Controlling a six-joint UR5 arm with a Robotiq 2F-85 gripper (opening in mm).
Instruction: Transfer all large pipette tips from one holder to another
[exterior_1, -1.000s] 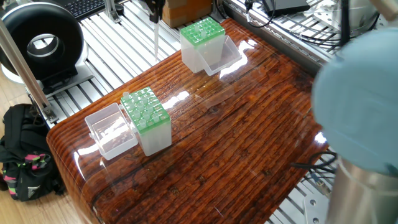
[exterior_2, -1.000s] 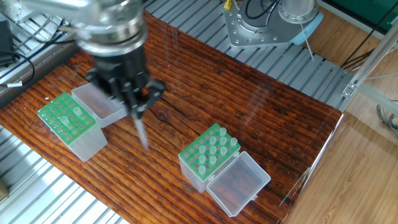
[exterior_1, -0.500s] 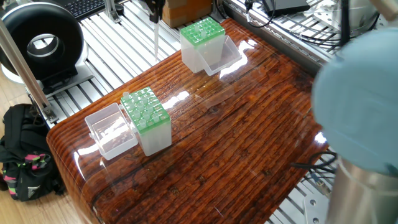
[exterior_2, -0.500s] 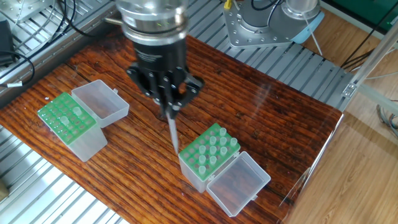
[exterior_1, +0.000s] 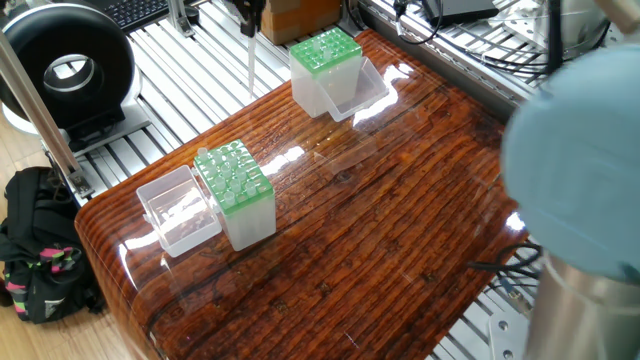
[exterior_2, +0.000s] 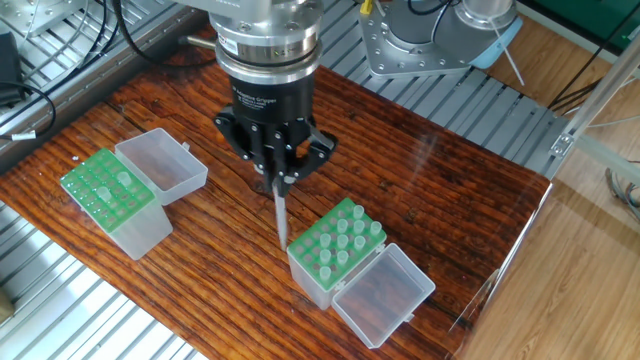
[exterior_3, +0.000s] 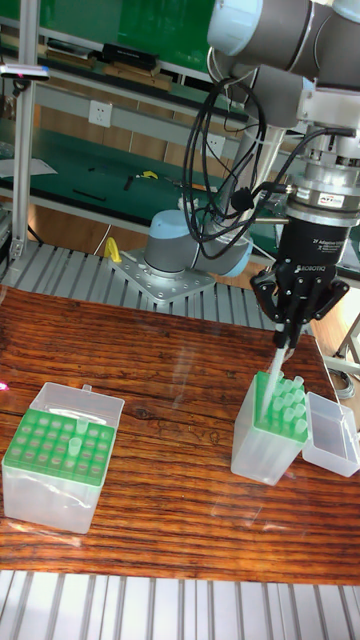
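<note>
Above the receiving holder (exterior_2: 330, 248), the gripper (exterior_2: 281, 178) clutches a large pipette tip (exterior_2: 282, 215) (apparently over a corner hole); misalignment risks jamming against the green grid.

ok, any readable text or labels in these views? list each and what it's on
"ROBOTIQ": on the black gripper body in the tall fixed view, above the jaws.
White print on the same gripper in the other fixed view: too blurred to read.
Small print on the silver wrist ring above it: too small to read.
Green-topped clear plastic tip holders, wooden table: no text visible.
</note>
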